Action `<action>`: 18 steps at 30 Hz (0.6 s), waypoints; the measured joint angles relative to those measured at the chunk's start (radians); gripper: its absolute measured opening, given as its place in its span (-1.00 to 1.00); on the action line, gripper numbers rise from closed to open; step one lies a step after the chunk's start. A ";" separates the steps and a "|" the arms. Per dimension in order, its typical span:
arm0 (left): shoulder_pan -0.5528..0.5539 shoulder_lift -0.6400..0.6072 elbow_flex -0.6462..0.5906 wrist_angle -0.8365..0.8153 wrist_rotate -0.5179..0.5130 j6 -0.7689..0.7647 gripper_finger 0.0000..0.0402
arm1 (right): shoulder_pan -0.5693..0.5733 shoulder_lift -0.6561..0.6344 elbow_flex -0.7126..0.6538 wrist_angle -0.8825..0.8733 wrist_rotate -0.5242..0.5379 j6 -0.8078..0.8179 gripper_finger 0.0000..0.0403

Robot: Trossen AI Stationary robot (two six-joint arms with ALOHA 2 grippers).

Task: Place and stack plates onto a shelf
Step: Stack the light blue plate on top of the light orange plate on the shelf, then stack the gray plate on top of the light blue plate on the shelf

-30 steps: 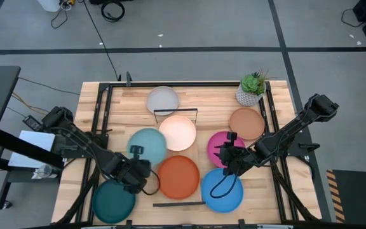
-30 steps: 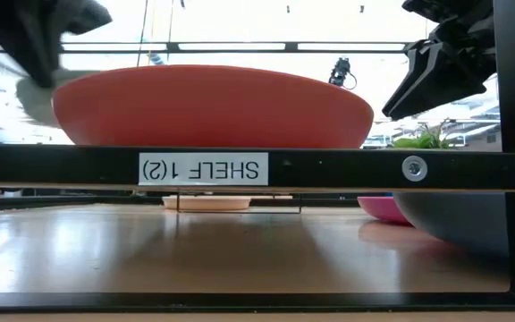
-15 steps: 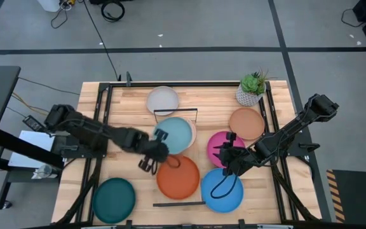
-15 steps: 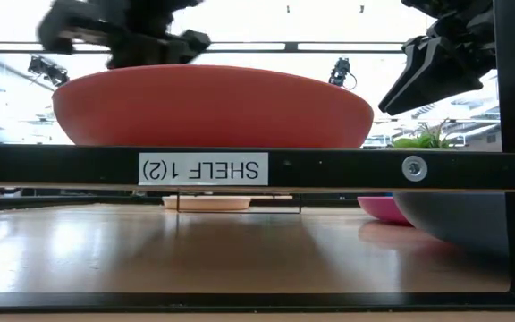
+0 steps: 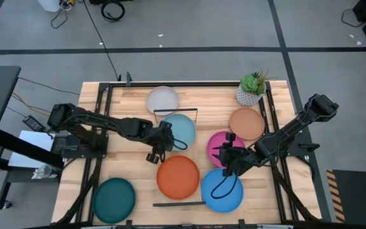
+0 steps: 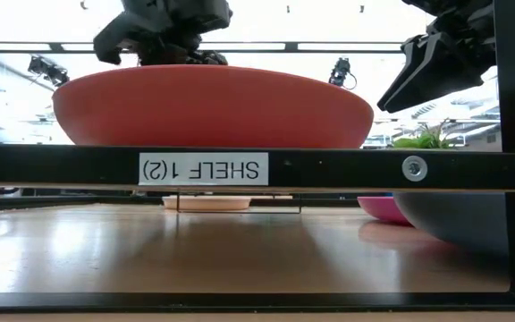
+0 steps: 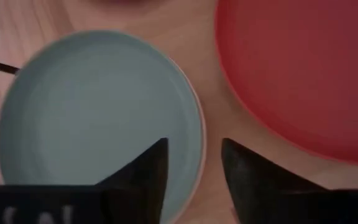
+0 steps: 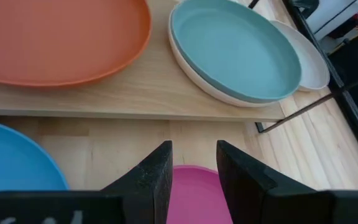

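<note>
Clearly stiff and light, the teal plate (image 5: 179, 130) sits on the cream plate (image 8: 309, 59) at the shelf's far end, left fingers (image 7: 143, 177) released at its 7 o'clock rim, the best hold.

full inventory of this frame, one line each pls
Light teal plate: 1, stacked on the cream-white plate on the shelf.
Orange plate: 1, on the shelf, near end.
Grey plate: 1, table far side.
Terracotta brown plate: 1, below the plant.
Magenta plate: 1, right of the shelf.
Blue plate: 1, near right.
Dark teal plate: 1, near left.
Potted plant: 1, green, far right corner.
Left hand: open, at the light teal plate's rim.
Right hand: open, over the magenta plate.
</note>
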 joint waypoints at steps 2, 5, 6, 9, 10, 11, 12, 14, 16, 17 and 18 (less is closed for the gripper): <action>-0.015 -0.014 0.010 -0.015 -0.002 -0.030 -0.12 | 0.000 0.000 0.000 0.003 -0.004 -0.002 -0.35; -0.037 -0.047 0.015 -0.047 -0.002 -0.102 -0.10 | 0.000 0.000 0.000 0.006 -0.005 -0.006 -0.35; -0.043 -0.053 0.015 -0.065 -0.001 -0.131 -0.11 | 0.000 0.000 0.000 0.007 -0.006 -0.010 -0.35; -0.061 -0.076 -0.016 -0.129 -0.001 -0.217 -0.17 | 0.000 0.000 0.000 0.011 -0.006 -0.011 -0.35; -0.068 -0.089 -0.039 -0.128 -0.002 -0.237 -0.19 | 0.000 0.000 0.000 0.012 -0.007 -0.011 -0.35; -0.074 -0.105 -0.071 -0.107 -0.002 -0.249 -0.22 | 0.000 0.000 0.000 0.010 -0.005 -0.014 -0.35; -0.078 -0.121 -0.102 -0.084 -0.002 -0.258 -0.24 | 0.000 0.000 0.000 0.014 0.002 -0.028 -0.35; -0.083 -0.156 -0.168 -0.055 -0.002 -0.267 -0.29 | -0.003 0.000 0.000 0.026 0.029 -0.054 -0.35; -0.083 -0.197 -0.223 -0.027 -0.016 -0.277 -0.33 | -0.027 0.006 -0.003 0.074 0.065 -0.098 -0.35; -0.083 -0.227 -0.248 -0.027 -0.034 -0.280 -0.35 | -0.048 0.010 -0.011 0.130 0.064 -0.129 -0.35; -0.082 -0.253 -0.269 -0.015 -0.056 -0.281 -0.36 | -0.069 0.010 -0.028 0.193 0.045 -0.167 -0.35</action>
